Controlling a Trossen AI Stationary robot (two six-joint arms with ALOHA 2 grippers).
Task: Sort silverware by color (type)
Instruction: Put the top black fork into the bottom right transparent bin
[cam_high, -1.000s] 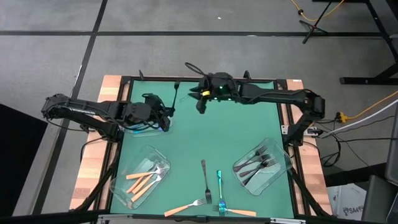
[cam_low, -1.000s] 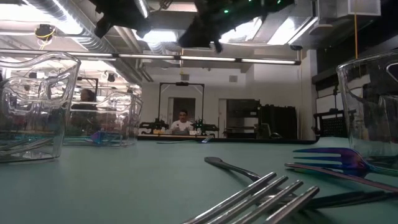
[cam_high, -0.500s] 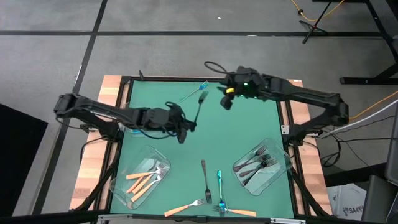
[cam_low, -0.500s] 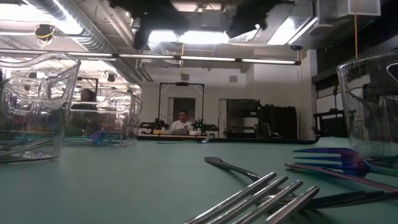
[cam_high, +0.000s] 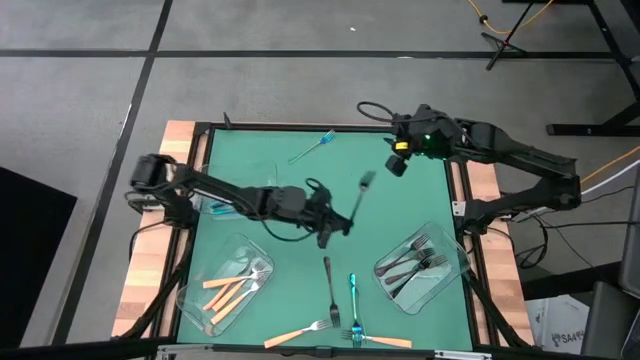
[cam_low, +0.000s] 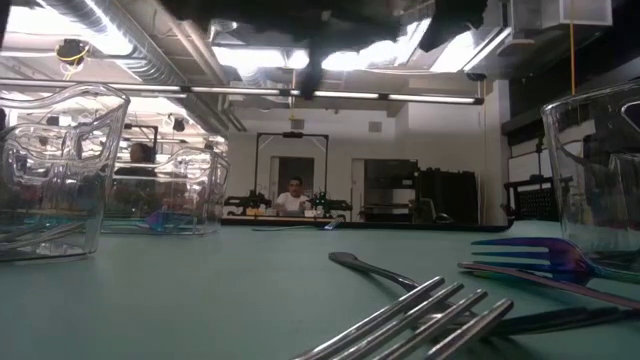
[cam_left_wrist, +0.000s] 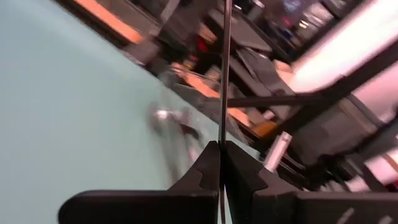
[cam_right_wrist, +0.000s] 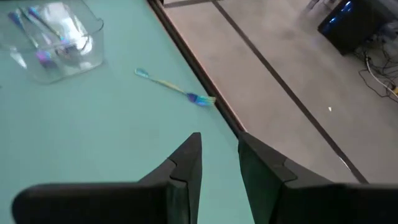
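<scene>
My left gripper (cam_high: 333, 226) is over the middle of the green mat, shut on a dark grey fork (cam_high: 357, 197) whose tines (cam_high: 367, 181) point toward the far right. My right gripper (cam_high: 397, 166) hovers open near the far right corner, touching nothing; its wrist view shows the open fingers (cam_right_wrist: 219, 146). A blue-teal fork (cam_high: 312, 148) lies flat by the far edge. A dark fork (cam_high: 330, 285), a teal fork (cam_high: 353, 300) and two orange forks (cam_high: 300, 333) lie loose at the near edge. My left gripper (cam_left_wrist: 221, 149) pinches the dark fork's handle (cam_left_wrist: 222, 127) near its free end between the two fingers. The fork sticks out from the fingertips, at a steep angle to them. It is lifted clear of the mat, tines (cam_left_wrist: 227, 12) farthest from the gripper.
Three clear trays stand on the mat: one with orange forks at near left (cam_high: 195, 300), one with dark forks at near right (cam_high: 455, 285), one with teal forks at far left (cam_right_wrist: 53, 40), partly under my left arm. The wooden table edge (cam_high: 470, 185) flanks the mat.
My left gripper has carried the dark fork from beside the far left tray toward the table's middle and nearer, staying shut on it. My right gripper has drawn back from the far middle toward the far right corner, uncovering the teal fork by the far edge.
</scene>
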